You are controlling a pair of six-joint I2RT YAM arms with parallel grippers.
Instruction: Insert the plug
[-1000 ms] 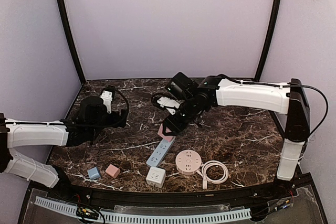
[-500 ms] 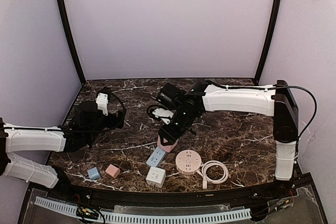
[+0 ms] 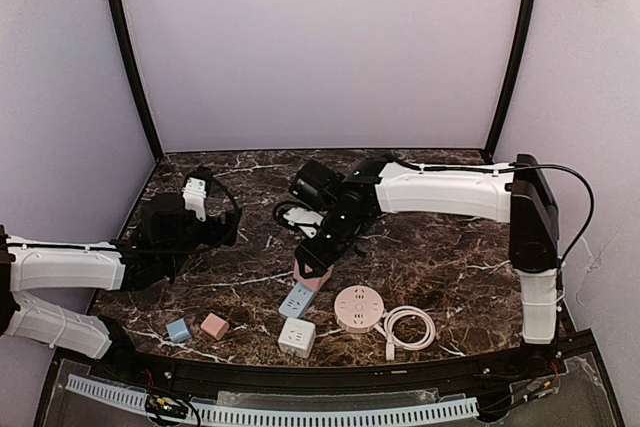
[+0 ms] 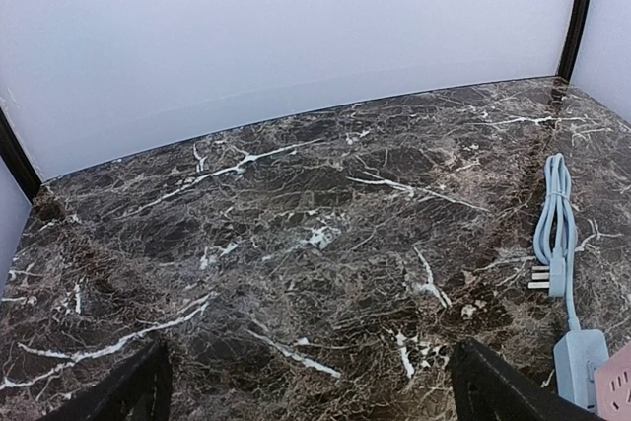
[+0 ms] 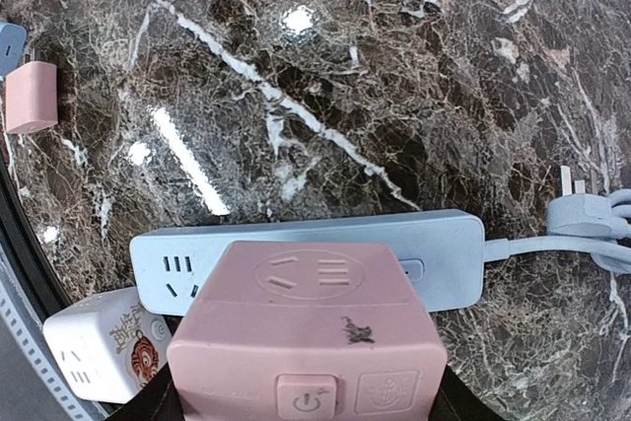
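Observation:
My right gripper [image 3: 312, 265] is shut on a pink cube plug adapter [image 5: 308, 342], holding it over the light blue power strip [image 5: 306, 255]. The adapter hides the strip's middle; I cannot tell whether its pins are in a socket. In the top view the pink adapter [image 3: 312, 275] sits on the blue strip [image 3: 297, 300] at mid-table. The strip's own cable and plug [image 4: 552, 234] lie coiled on the marble behind it. My left gripper [image 4: 306, 391] is open and empty over bare marble at the left, in the top view [image 3: 228, 222].
A white cube socket [image 3: 296, 336], a round pink socket [image 3: 358, 306] with a coiled white cable [image 3: 410, 327], and small blue [image 3: 179, 330] and pink [image 3: 214, 325] adapters lie near the front edge. A black frame and purple walls enclose the table.
My right arm has swung left and down, carrying the pink adapter from above the strip's far end onto the blue power strip. The left arm has barely shifted.

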